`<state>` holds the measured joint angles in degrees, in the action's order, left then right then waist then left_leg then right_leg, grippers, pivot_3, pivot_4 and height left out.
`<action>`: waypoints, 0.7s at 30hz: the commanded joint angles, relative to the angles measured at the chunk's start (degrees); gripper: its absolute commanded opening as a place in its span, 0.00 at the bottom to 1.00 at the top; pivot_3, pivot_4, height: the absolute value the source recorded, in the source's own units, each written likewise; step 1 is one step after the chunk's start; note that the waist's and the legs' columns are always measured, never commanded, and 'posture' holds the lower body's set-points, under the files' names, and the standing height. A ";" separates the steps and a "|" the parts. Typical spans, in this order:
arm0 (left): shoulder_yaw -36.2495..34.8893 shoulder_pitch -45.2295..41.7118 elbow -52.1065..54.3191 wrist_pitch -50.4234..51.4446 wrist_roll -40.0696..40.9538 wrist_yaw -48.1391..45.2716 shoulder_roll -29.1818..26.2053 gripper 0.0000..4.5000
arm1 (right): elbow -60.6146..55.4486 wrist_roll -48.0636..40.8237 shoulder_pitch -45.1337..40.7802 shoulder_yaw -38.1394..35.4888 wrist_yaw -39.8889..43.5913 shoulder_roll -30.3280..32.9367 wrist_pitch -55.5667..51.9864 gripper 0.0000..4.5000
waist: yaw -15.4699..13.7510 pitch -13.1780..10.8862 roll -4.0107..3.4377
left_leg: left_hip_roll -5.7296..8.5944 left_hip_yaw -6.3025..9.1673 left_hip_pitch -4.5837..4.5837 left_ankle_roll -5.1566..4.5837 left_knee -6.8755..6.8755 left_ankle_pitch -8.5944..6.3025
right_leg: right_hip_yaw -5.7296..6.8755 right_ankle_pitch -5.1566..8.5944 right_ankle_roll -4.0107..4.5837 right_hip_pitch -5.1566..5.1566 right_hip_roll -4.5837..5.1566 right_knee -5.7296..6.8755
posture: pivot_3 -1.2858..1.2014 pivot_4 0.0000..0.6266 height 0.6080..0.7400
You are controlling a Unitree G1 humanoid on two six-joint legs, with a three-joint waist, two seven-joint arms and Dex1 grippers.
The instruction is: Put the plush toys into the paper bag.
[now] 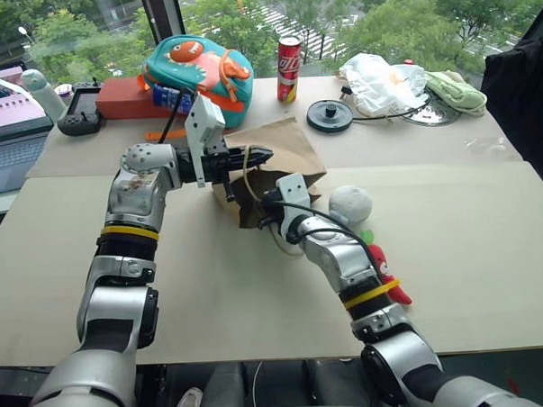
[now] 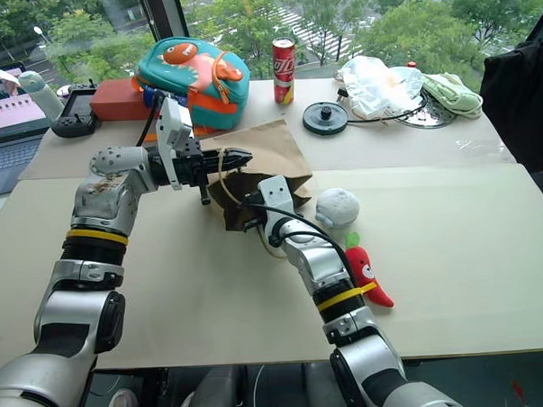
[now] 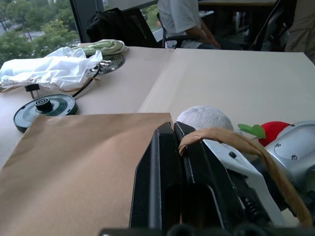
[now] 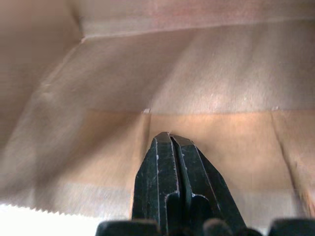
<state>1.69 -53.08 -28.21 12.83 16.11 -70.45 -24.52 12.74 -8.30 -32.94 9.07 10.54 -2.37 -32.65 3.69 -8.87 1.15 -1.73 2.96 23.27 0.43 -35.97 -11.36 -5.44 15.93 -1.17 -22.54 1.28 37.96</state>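
Note:
The brown paper bag [image 1: 292,147] lies on the table with its mouth toward me, lifted at the top. My left gripper [image 3: 172,130] is level above the mouth, shut on the bag's cord handle [image 3: 236,142], which loops over one finger. My right gripper [image 4: 171,137] is shut and empty, reaching inside the bag; brown paper walls surround it. Of the plush toys, the pale-grey fuzzy ball [image 1: 350,205] rests just right of the bag. The red chili pepper [image 2: 365,270] lies beside my right forearm, partly hidden by it.
At the back stand a teal-and-orange backpack [image 1: 198,70], a red can [image 1: 289,69], a black round disc [image 1: 329,115], a white plastic bag [image 1: 383,81] and a pale green cloth [image 1: 456,92]. A laptop [image 1: 7,134] and controller [image 1: 80,108] sit far left. A person [image 3: 182,19] sits beyond the table.

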 commanded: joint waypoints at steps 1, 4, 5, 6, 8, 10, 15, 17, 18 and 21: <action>-0.72 0.02 2.74 -0.77 0.98 0.06 -0.50 0.00 | -14.16 -2.86 2.14 -2.11 1.23 1.47 -3.57 0.00 | -0.03 0.00 0.00 | 0.00 0.00 0.02 0.00 0.00 0.00 | 0.00 0.00 0.00 -0.03 0.01 0.00 | 0.52 0.24 0.99; -0.78 0.18 2.86 -0.65 1.06 0.18 -0.45 0.00 | -20.86 -3.69 4.78 -1.97 1.52 2.66 -6.22 0.00 | -0.02 0.00 0.00 | 0.00 0.01 0.03 0.00 0.01 0.00 | 0.01 0.00 0.00 -0.04 0.02 0.00 | 0.52 0.24 0.99; -0.80 0.22 2.86 -0.58 1.10 0.24 -0.39 0.00 | -22.33 -3.79 5.38 -1.75 1.58 2.84 -6.95 0.00 | -0.02 0.00 0.00 | 0.00 0.00 0.04 0.00 0.01 0.00 | 0.00 0.00 0.00 -0.04 0.02 -0.01 | 0.52 0.24 0.99; -0.79 0.26 2.88 -0.53 1.13 0.28 -0.33 0.00 | -23.64 -3.85 5.97 -1.55 1.70 2.95 -7.45 0.00 | 0.00 0.00 0.00 | 0.00 0.00 0.02 0.00 0.02 0.00 | 0.01 0.00 0.00 -0.04 0.01 -0.01 | 0.52 0.24 0.99; -0.78 0.28 2.86 -0.46 1.14 0.34 -0.24 0.00 | -25.69 -5.13 6.99 -2.74 1.59 2.22 -8.08 0.00 | 0.11 0.00 0.00 | 0.00 -0.01 0.01 0.00 0.02 0.00 | 0.01 0.01 -0.01 -0.04 0.01 -0.03 | 0.52 0.24 0.99; -0.76 0.25 2.88 -0.39 1.13 0.39 -0.19 0.00 | -27.67 -7.12 8.01 -4.77 1.81 2.02 -8.44 0.00 | 0.18 0.00 0.00 | -0.01 -0.02 -0.01 0.00 0.02 0.00 | 0.00 0.01 -0.01 -0.04 0.00 -0.14 | 0.52 0.24 0.99; -0.97 -0.08 2.97 0.48 1.40 0.48 -0.25 0.00 | -29.43 -7.86 10.56 -5.60 3.77 5.30 -8.69 0.00 | 0.04 0.00 0.00 | 0.01 -0.02 0.01 0.00 0.01 0.00 | -0.01 0.01 -0.01 -0.03 0.02 -0.31 | 0.52 0.24 0.99; -1.16 -0.26 3.29 1.42 1.82 0.56 -0.19 0.00 | -28.33 -7.16 10.54 -5.02 3.64 5.69 -8.63 0.00 | 0.01 0.00 0.00 | 0.02 -0.02 0.01 0.00 0.01 0.00 | -0.01 0.01 -0.02 -0.01 0.02 -0.33 | 0.52 0.24 0.99; -1.31 -0.46 3.31 1.83 2.00 0.68 -0.07 0.00 | -27.34 -6.57 10.22 -4.71 3.28 5.69 -8.36 0.00 | 0.03 0.00 0.00 | 0.02 -0.03 0.01 0.00 0.01 0.00 | -0.01 0.01 -0.01 -0.01 0.02 -0.34 | 0.52 0.24 0.99; -2.51 -1.90 3.55 5.13 3.70 2.20 0.68 0.00 | -22.85 -5.72 7.95 -4.98 1.61 3.99 -6.27 0.00 | 0.25 0.00 0.01 | -0.01 -0.03 -0.03 0.00 0.02 0.00 | -0.02 0.01 -0.02 -0.02 0.00 -0.34 | 0.52 0.24 0.99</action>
<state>1.01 -52.58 -26.97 15.76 17.71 -69.43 -24.10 -11.48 -14.36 -22.71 4.16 13.22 2.93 -41.35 3.94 -8.87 1.15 -1.74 2.92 23.23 0.43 -35.94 -11.36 -5.47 15.94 -1.19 -22.57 1.28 37.64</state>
